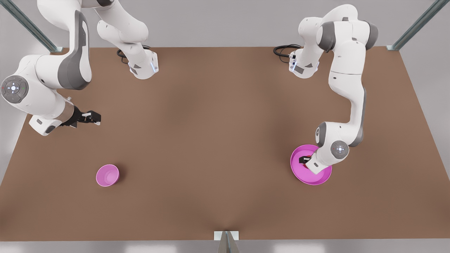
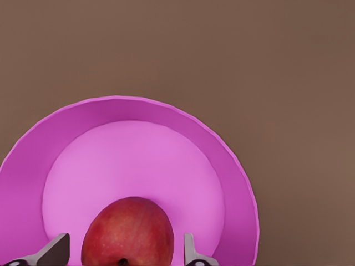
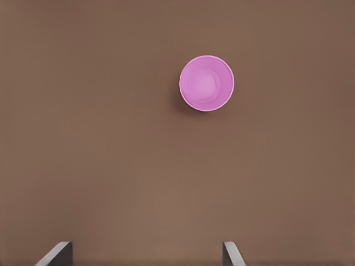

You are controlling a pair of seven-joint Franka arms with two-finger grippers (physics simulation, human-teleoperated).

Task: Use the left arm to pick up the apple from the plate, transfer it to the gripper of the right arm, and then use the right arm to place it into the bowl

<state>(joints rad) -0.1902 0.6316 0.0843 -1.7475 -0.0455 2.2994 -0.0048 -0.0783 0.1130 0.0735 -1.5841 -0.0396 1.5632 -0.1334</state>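
The red apple (image 2: 127, 233) lies on the wide pink plate (image 1: 318, 180) at the front view's right. My left gripper (image 1: 303, 160) is down over the plate, open. In the left wrist view its fingertips (image 2: 57, 250) stand on either side of the apple, with a narrow gap on each side, over the plate's (image 2: 33, 160) floor. My right gripper (image 1: 92, 117) waits at the front view's left, high above the table and open with nothing between its fingers (image 3: 60, 252). The small pink bowl (image 1: 107, 175) stands empty on the table; the right wrist view looks down at the bowl (image 3: 206, 83) from afar.
The brown table (image 1: 218, 140) carries the two arm bases (image 1: 144, 66) at its far edge, with black cables beside them. Metal frame posts (image 1: 415, 28) stand at the far corners, and a bracket (image 1: 226, 237) sits at the middle of the near edge.
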